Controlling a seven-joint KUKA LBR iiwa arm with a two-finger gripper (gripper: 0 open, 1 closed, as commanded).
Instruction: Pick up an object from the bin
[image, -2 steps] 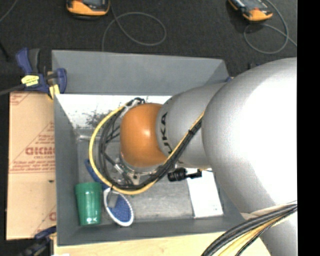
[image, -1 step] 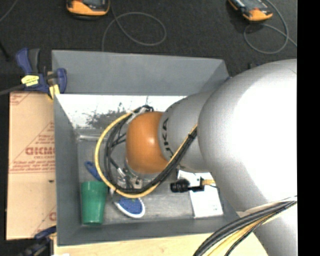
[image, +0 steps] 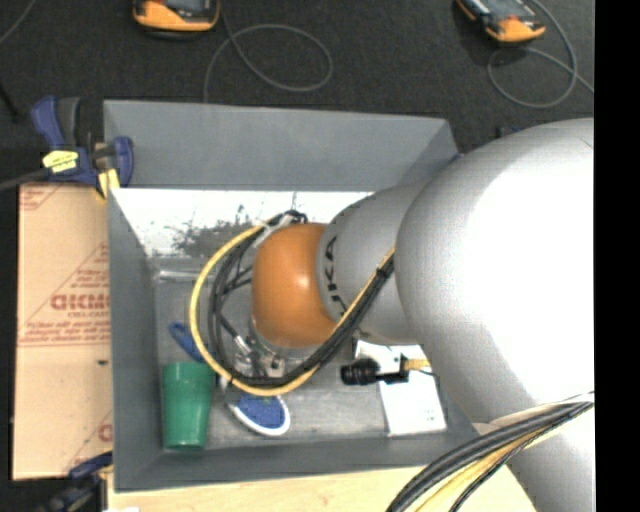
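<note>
Reaching in from the right, the silver arm with its orange wrist cover (image: 290, 285) and looped cables is hiding much of the floor of the grey metal bin (image: 135, 300). A green plastic cup (image: 187, 403) is lying at the left, with a thin blue handle-like piece (image: 183, 340) beyond it. A flat white card (image: 412, 402) and a small black plug-like part (image: 362, 373) are sitting to the right. The gripper (image: 252, 358) is hanging low, just beside a blue-and-white oval pad (image: 262, 413) near the front wall; whether the claw is clenched or released cannot be told. The pad's long axis is running left to right, dipping slightly rightward.
</note>
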